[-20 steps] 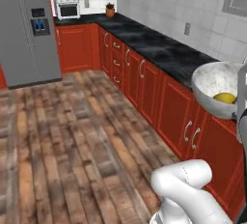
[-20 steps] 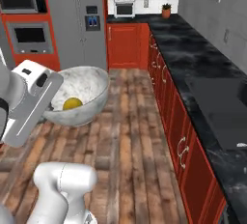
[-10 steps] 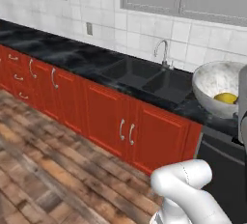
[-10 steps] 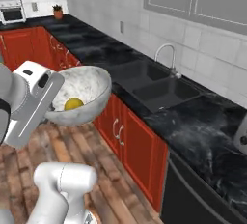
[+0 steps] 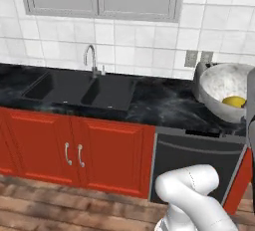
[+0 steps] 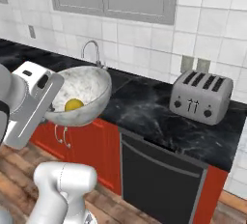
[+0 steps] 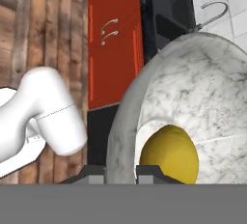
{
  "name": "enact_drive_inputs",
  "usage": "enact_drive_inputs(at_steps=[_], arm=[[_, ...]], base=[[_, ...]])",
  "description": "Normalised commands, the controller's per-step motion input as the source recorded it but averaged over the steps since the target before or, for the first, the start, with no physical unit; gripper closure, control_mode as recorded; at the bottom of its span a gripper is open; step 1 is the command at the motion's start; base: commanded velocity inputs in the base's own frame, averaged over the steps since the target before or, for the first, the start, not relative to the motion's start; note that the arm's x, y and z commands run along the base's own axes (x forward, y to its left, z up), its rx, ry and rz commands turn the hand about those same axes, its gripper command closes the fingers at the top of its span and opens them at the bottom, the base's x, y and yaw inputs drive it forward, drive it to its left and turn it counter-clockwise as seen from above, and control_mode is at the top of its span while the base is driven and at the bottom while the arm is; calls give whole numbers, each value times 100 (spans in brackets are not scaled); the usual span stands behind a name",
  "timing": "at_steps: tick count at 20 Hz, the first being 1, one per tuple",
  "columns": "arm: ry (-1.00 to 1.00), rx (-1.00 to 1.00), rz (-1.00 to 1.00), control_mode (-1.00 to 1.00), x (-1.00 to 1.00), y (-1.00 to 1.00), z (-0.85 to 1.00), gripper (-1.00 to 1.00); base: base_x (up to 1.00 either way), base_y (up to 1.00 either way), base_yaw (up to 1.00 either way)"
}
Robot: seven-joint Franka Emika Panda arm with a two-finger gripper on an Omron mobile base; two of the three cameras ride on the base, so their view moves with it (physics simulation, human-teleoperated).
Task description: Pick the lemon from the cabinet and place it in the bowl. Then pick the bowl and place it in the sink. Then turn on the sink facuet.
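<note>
One gripper (image 7: pixel 120 171), jaws clamped on the rim of the one bowl (image 7: pixel 193 97) — hand view shows the two dark tips either side of the bowl's wall. Bowl (image 6: pixel 79 95) is held in the air, tilted, well above the wood floor (image 6: pixel 19 155) and in front of the red base cabinets (image 5: pixel 74 150).

One lemon (image 7: pixel 169 154) sits inside the bowl, low against the wall nearest the fingertips; it also shows as a yellow spot in the left base view (image 5: pixel 234 101) and right base view (image 6: pixel 74 105).

One sink (image 5: pixel 82 89), black, two basins, set in the black counter (image 5: pixel 159 103) — off to the gripper's left in the left base view, apart from the bowl. One sink facuet (image 5: pixel 91 59), slim curved grey spout, stands upright behind the basins at the tiled wall; in the right base view it (image 6: pixel 91 51) rises just beyond the bowl's rim.

One silver toaster (image 6: pixel 200 96), four slots, on the counter to the gripper's right. One dark dishwasher front (image 6: pixel 159 179) below the counter. Two grey handles (image 5: pixel 72 154) on the red doors.
</note>
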Motion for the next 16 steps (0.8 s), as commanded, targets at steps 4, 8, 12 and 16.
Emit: enact_drive_inputs(at_steps=[4,8,12,16], arm=[[0,0,0,100,0,0,0,100],[0,0,0,100,0,0,0,100],[0,0,0,100,0,0,0,100],[0,0,0,100,0,0,0,100]], base=[[23,54,-54],[30,44,-42],[36,34,-44],[34,36,-43]])
